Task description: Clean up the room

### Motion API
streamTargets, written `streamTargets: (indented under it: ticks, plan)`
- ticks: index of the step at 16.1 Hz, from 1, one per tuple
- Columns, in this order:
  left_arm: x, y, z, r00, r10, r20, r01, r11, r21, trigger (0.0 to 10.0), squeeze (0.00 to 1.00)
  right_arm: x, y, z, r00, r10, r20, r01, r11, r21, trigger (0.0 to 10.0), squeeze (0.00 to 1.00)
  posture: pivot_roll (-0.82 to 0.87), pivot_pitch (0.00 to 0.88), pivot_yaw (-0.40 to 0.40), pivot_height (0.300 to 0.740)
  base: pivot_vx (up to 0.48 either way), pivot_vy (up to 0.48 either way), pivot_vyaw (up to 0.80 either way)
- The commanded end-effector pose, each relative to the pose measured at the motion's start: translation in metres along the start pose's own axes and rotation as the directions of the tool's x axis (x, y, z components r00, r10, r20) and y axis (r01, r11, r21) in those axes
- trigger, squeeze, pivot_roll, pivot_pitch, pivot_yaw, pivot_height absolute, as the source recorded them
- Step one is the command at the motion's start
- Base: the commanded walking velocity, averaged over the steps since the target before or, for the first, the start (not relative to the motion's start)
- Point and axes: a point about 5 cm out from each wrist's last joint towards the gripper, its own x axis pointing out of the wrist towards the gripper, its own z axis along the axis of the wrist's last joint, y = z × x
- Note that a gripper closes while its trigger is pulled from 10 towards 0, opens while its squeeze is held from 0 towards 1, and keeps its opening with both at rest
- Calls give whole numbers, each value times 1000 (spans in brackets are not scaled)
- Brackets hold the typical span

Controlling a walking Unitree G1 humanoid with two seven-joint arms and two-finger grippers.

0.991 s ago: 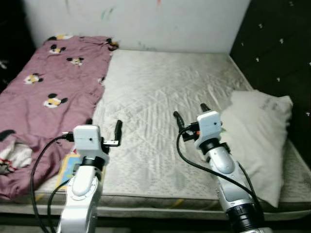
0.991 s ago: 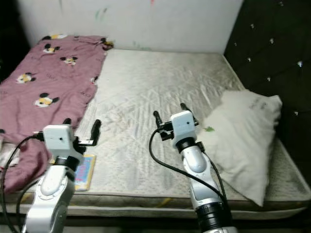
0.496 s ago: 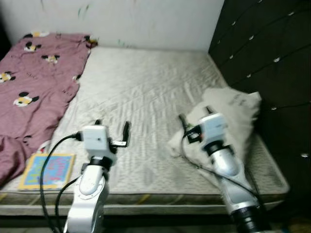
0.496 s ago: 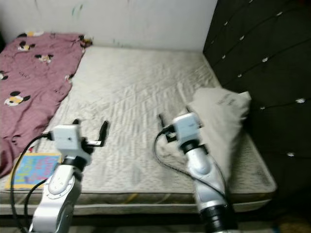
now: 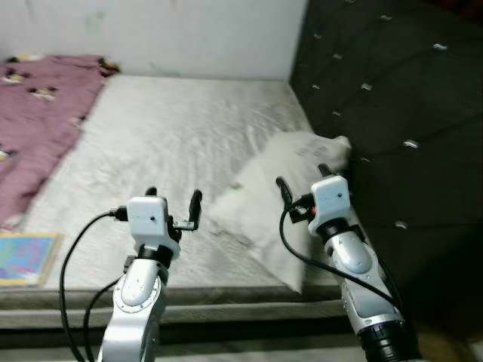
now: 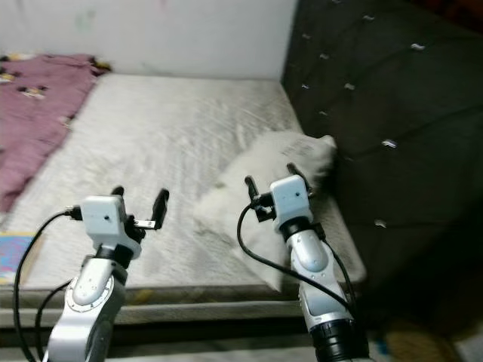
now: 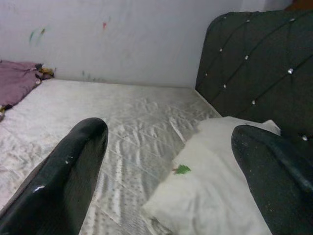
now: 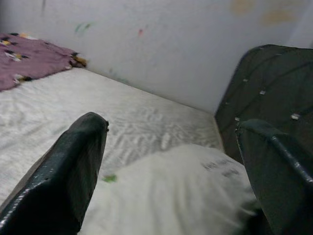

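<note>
Both grippers are hovering wide open and empty over the mattress (image 5: 166, 143). The left gripper (image 5: 173, 204) is hanging beside the white pillow (image 5: 283, 173), the right gripper (image 5: 303, 181) above it

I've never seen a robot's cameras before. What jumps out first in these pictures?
Two silver arms reach over a bare mattress, the left gripper and right gripper both held open above it. Right by the right gripper lies a white pillow, pushed up against the dark tufted headboard. Far off on the robot's left, a pink cartoon-print blanket covers the mattress edge, and a colourful book lies at the near corner.
</note>
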Motion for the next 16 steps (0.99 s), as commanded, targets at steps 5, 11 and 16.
streamTargets:
  ticks: [5, 11, 16]
  plan:
    - [1, 4, 4, 1000, -7, 21, 7, 1000, 1, 10000, 0, 5, 6, 6, 1000, 18, 23, -18, 1000, -2, 10000, 0, -31, 33, -56, 740, 0, -151, 0]
    - [1, 2, 5, 999, -34, 38, 34, 999, 20, 10000, 0, 7, 6, 6, 1000, 14, 28, -14, 1000, -13, 10000, 0, -31, 29, -50, 740, 147, 0, 0]
    - [1, 1, 6, 998, -43, 47, 42, 999, 21, 10000, 0, 7, 8, 7, 999, 21, 34, -21, 999, -27, 10000, 0, -30, 29, -52, 740, 371, 0, 0]
